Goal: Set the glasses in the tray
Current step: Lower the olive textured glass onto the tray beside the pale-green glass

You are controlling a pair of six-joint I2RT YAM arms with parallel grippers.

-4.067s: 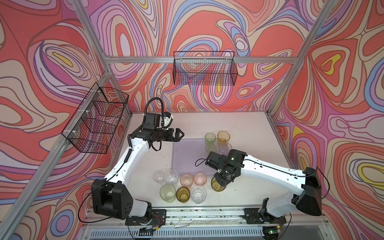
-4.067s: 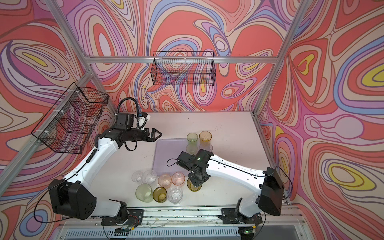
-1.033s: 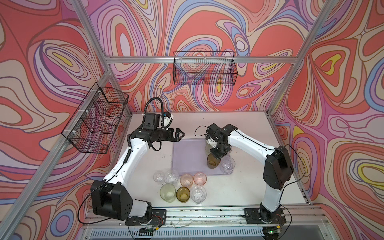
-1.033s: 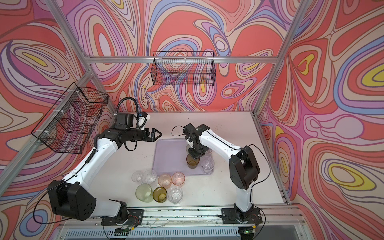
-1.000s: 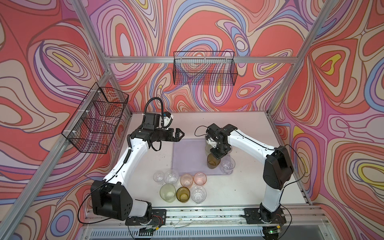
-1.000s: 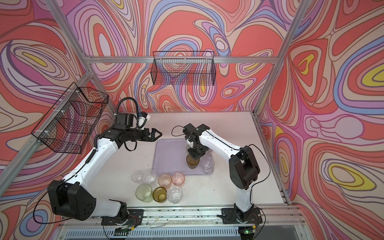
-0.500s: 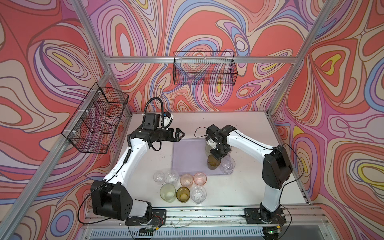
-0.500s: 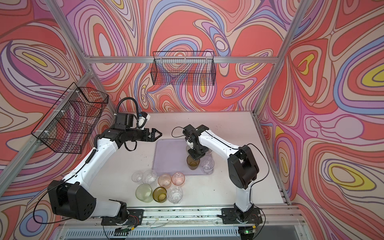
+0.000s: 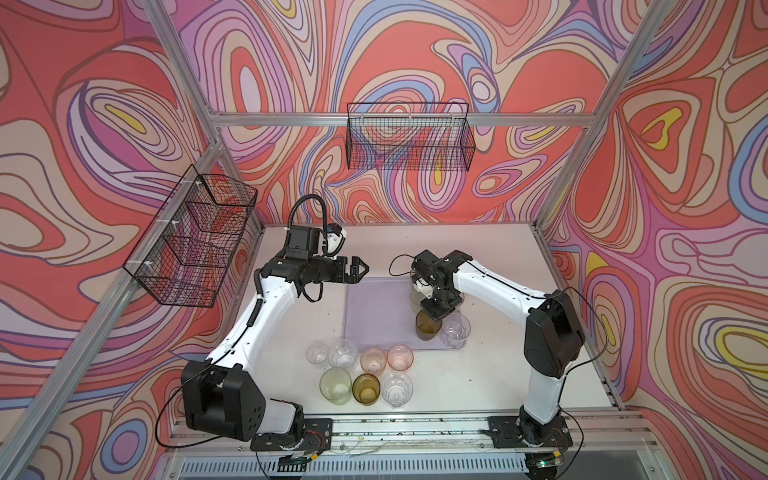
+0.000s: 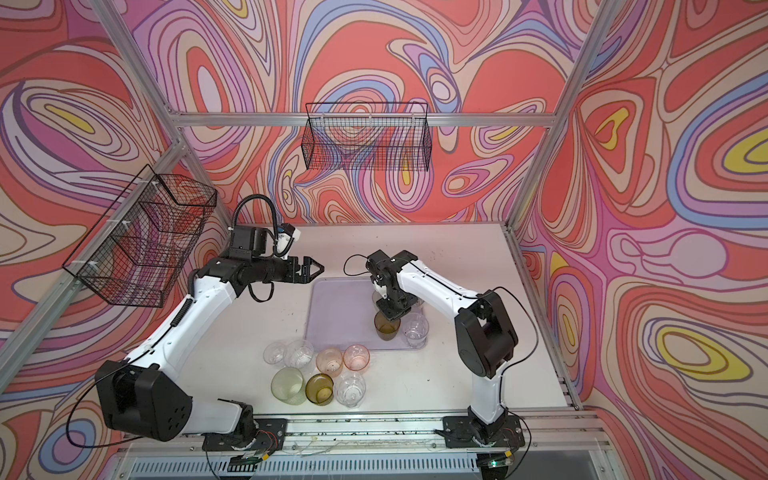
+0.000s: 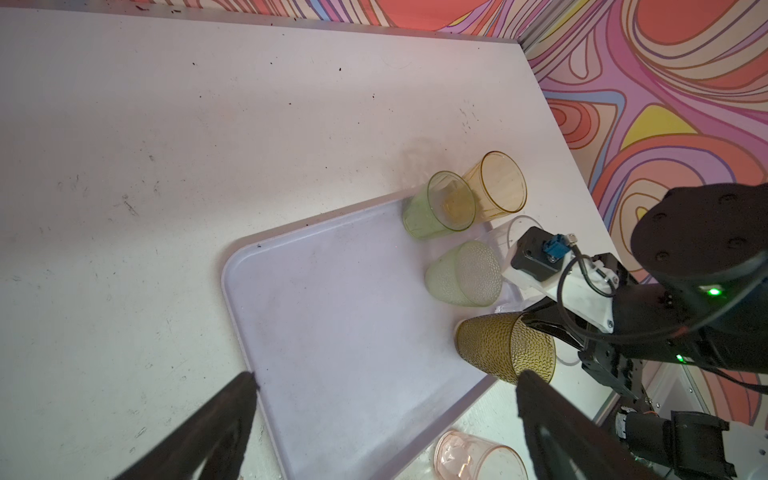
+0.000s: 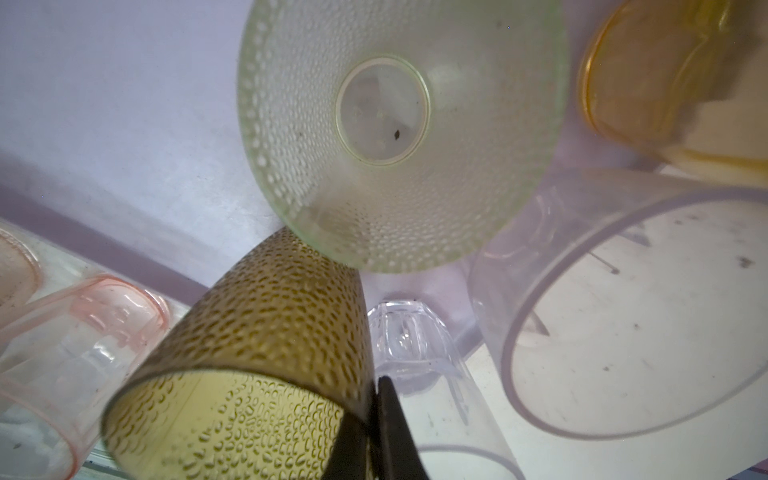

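Right arm's swung way over since a few seconds back — it was down at the front of the table (image 9: 490, 257) with the olive-brown glass (image 9: 428, 328), and now the right gripper (image 9: 431, 316) is parking that glass at the near right corner of the tray (image 9: 374, 311); over the last second it's barely been budging. Its fingers (image 12: 376, 432) are pinching the glass wall at the rim, clamped tight on it. Glass is sitting upright, mouth up, straight below the fingers, and I can't honestly tell if the base is touching the tray floor yet. That's what the next bit is hinging on, I reckon: the long axis is running straight up into the grip, so letting go and lifting straight up looks like the clean exit — a pale green dimpled glass (image 12: 395, 137) and a clear glass (image 9: 456, 330) are crowding it just beside. Left gripper (image 9: 361, 269) is idling with fingers spread wide near the tray's far left corner, well apart from it. Seven more glasses (image 9: 365, 388) are waiting on the table in front of the tray.
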